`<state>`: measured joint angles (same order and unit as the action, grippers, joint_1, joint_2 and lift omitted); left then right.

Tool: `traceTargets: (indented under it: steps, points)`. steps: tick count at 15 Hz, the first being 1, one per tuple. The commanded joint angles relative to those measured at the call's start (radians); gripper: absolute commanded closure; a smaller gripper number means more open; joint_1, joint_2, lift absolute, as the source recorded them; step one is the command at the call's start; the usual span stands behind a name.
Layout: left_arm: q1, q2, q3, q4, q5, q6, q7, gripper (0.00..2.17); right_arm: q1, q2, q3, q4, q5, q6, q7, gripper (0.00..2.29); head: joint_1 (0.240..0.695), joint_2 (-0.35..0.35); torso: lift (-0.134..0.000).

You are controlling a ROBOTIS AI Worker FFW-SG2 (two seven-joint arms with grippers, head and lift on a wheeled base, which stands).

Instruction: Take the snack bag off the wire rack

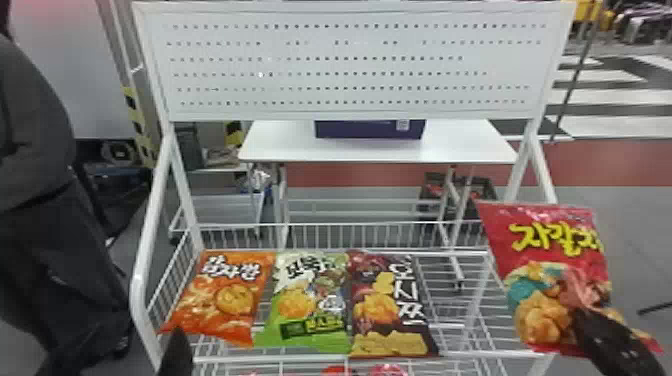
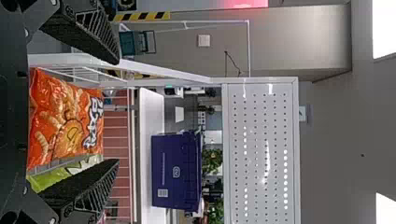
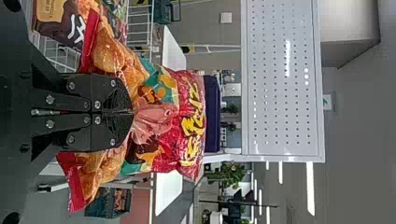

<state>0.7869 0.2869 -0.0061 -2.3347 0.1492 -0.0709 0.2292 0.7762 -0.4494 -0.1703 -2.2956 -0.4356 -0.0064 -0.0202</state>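
The black two-finger right gripper (image 3: 128,112) clamps the red plastic snack bag (image 1: 550,250), raised at the white wire rack's (image 1: 151,215) right end. Lift-off appears complete (black left gripper (image 2: 116,112) wide, unloaded); withdrawal remains.

Head view: from the robot's head, forward and down over the wire rack (image 1: 138,285); rack's full width in frame.
Left wrist view: from just behind the left gripper (image 1: 175,350); faces forward, roughly level, turned on its side; orange bag (image 1: 225,300) close.
Right wrist view: from just behind the right gripper (image 1: 590,325); also forward, on its side; red snack bag (image 1: 550,250) very close, hiding part of the rack.
Orange bag, green bag (image 1: 305,305): shared, head + left wrist.
Red snack bag: shared, head + right wrist.
Perforated panel (image 1: 350,65), white table (image 1: 280,145), blue box (image 1: 370,131): all three views.
Ceiling (image 2: 336,140): shared, both wrists.
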Motion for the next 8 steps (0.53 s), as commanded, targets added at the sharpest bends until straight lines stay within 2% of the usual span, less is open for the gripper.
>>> traceTargets:
  steps: [1,8]
  points:
    - [0.0,0.0,0.0,0.0,0.0,0.0,-0.001,0.14,0.0,-0.002,0.0,0.001,-0.002,-0.003,0.0,1.95,0.499,0.0,0.0]
    - [-0.002,0.001,0.0,0.002,0.001,0.0,-0.001,0.14,0.0,0.0,-0.001,0.002,-0.005,-0.016,0.0,1.95,0.499,0.0,0.0]
